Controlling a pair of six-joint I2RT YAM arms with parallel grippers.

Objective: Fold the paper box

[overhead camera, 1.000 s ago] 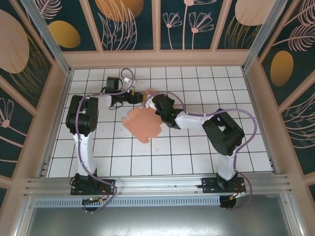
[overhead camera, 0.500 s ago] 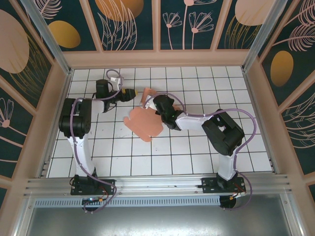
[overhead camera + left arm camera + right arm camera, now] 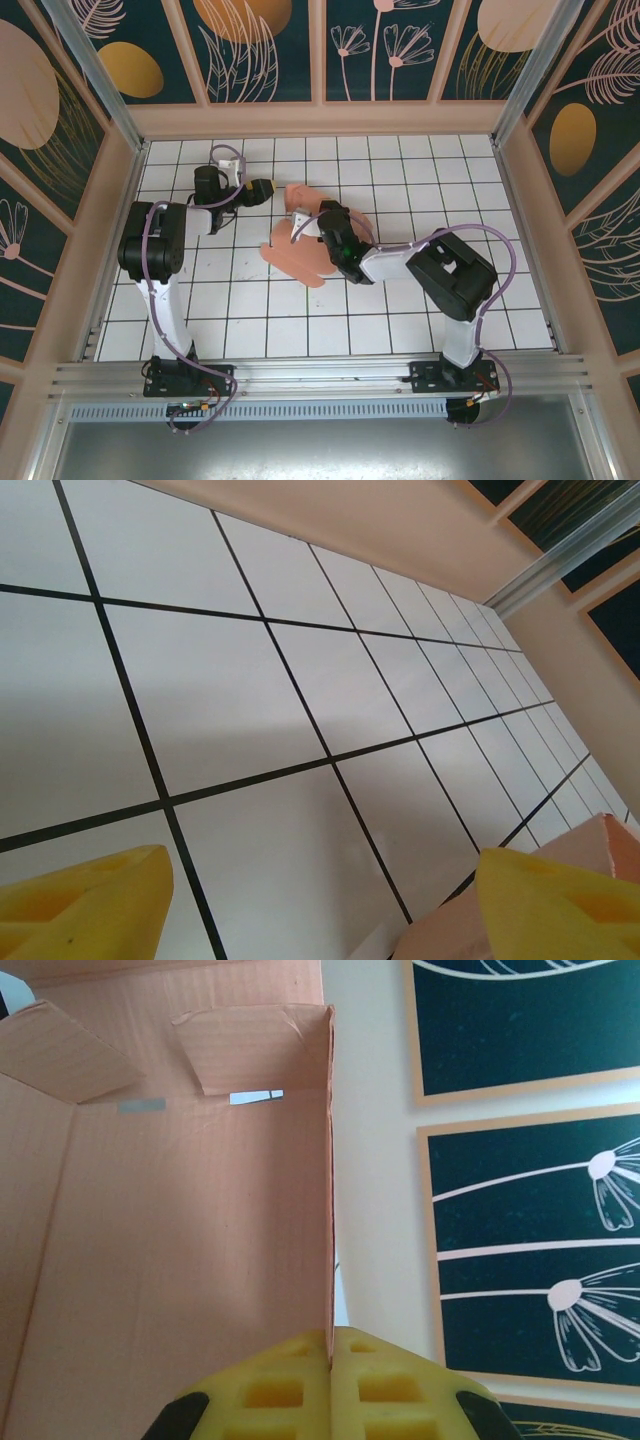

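Note:
The paper box (image 3: 297, 254) is a salmon-pink die-cut blank, held partly raised off the tiled floor with one flap (image 3: 301, 193) pointing toward the back. My right gripper (image 3: 316, 222) is shut on it. In the right wrist view its yellow fingers (image 3: 290, 1390) pinch the edge of a card panel (image 3: 170, 1240) that stands edge-on with folded flaps at its far end. My left gripper (image 3: 266, 188) is open just left of the back flap, apart from it. In the left wrist view its fingers (image 3: 85, 900) are spread wide over bare tiles, with a corner of pink card (image 3: 592, 842) by the right finger.
The white tiled floor (image 3: 400, 300) is bounded by beige-framed walls (image 3: 320, 120) with dark printed panels at the back and both sides. The right arm's elbow (image 3: 455, 270) is bent low over the tiles to the right of the card. The left arm (image 3: 150, 240) stands along the left side.
The left gripper has opened and drawn back to the left off the card's back flap. The right gripper, still shut on the card, has shifted it slightly right.

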